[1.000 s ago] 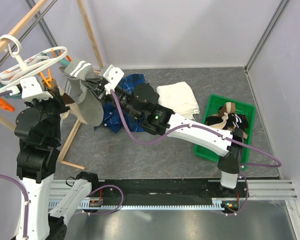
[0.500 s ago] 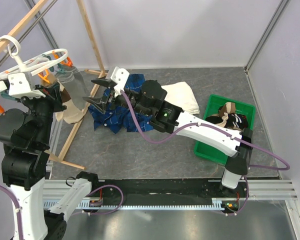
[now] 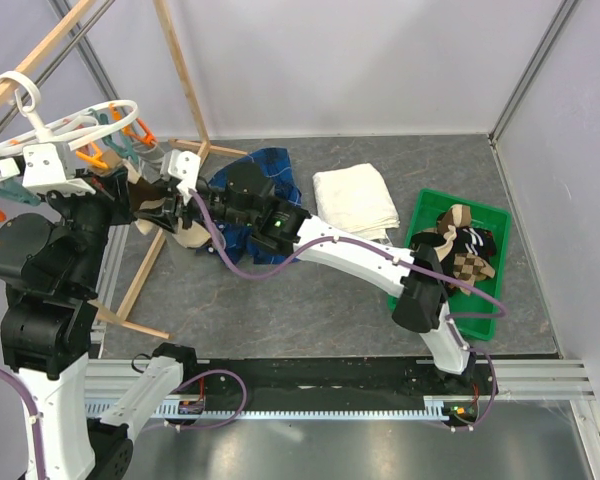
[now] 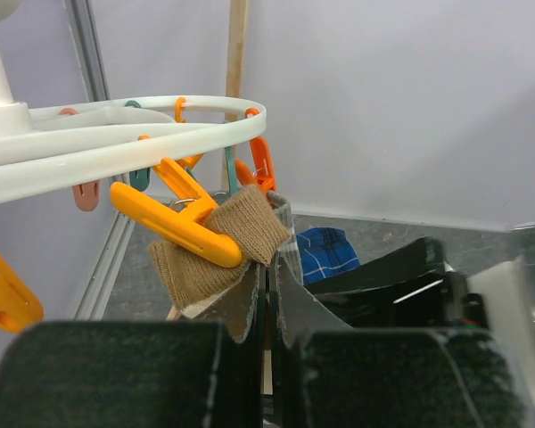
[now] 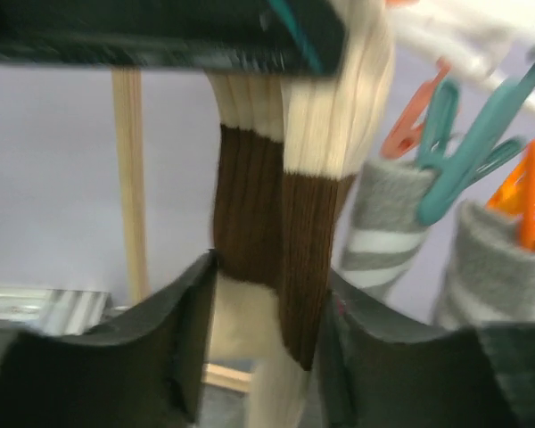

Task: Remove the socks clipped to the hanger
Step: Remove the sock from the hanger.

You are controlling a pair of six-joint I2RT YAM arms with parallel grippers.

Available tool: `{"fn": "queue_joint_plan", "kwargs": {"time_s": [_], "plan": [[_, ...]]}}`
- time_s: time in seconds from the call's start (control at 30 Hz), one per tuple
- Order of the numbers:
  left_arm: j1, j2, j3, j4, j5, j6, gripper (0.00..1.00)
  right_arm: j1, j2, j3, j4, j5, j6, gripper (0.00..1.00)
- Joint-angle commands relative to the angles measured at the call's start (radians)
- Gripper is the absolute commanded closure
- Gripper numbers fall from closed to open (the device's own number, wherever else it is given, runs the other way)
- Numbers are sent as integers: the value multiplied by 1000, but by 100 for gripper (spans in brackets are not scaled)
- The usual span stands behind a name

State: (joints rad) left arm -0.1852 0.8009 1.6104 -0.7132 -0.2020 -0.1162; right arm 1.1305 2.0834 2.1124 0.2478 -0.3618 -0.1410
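Observation:
The white round hanger point(image 3: 98, 112) hangs at the far left with orange and teal clothespins. In the left wrist view its ring point(image 4: 134, 125) carries an orange pin point(image 4: 174, 214) clipped on a tan sock point(image 4: 245, 227). My left gripper point(image 4: 269, 299) is shut just under that sock, with some of its fabric between the fingers. My right gripper point(image 5: 272, 267) is open, and a hanging brown-and-cream ribbed sock point(image 5: 285, 241) sits between its fingers. Beside it hang two grey striped socks point(image 5: 383, 232), one under a teal pin point(image 5: 464, 152). From above, the right gripper point(image 3: 152, 198) reaches under the hanger.
A green bin point(image 3: 428, 300) at the right holds several removed socks point(image 3: 460, 245). A blue plaid shirt point(image 3: 265, 170) and a folded white towel point(image 3: 355, 200) lie on the table. Wooden rack poles point(image 3: 185, 80) stand around the hanger.
My right gripper opened and let go of a grey sock, which swung back under the hanger. It then moved left around the brown-and-cream sock. The left arm shifted left.

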Motion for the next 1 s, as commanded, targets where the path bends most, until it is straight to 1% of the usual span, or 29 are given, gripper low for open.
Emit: {"fn": "queue_joint_plan", "kwargs": {"time_s": [0.0,0.07,0.1,0.13,0.23,0.27,0.4,0.5,0.63,0.87,0.93,0.97], "plan": [[4,12,37,-3,26,-27,98,5,21,77,18,-26,49,76],[4,18,55,-23,21,-33,96,5,15,72,21,-2,49,98],[4,20,66,-35,15,-37,92,6,9,70,18,10,50,100],[4,20,77,-52,3,-49,79,6,6,72,15,18,53,100],[4,29,124,-92,-20,-86,55,9,-2,78,-1,47,57,100],[4,34,158,-106,-36,-100,52,12,-3,81,-14,50,58,100],[4,70,242,-169,-86,-181,48,14,1,89,-41,83,60,100],[4,87,295,-189,-120,-212,48,14,13,106,-65,92,55,100],[4,122,344,-212,-172,-212,48,14,24,118,-84,104,52,100],[4,173,345,-206,-155,-183,47,15,38,123,-94,93,43,100],[4,188,353,-209,-158,-178,47,25,37,118,-114,107,5,100],[4,202,353,-209,-154,-175,47,31,33,116,-126,139,-24,100]]}}
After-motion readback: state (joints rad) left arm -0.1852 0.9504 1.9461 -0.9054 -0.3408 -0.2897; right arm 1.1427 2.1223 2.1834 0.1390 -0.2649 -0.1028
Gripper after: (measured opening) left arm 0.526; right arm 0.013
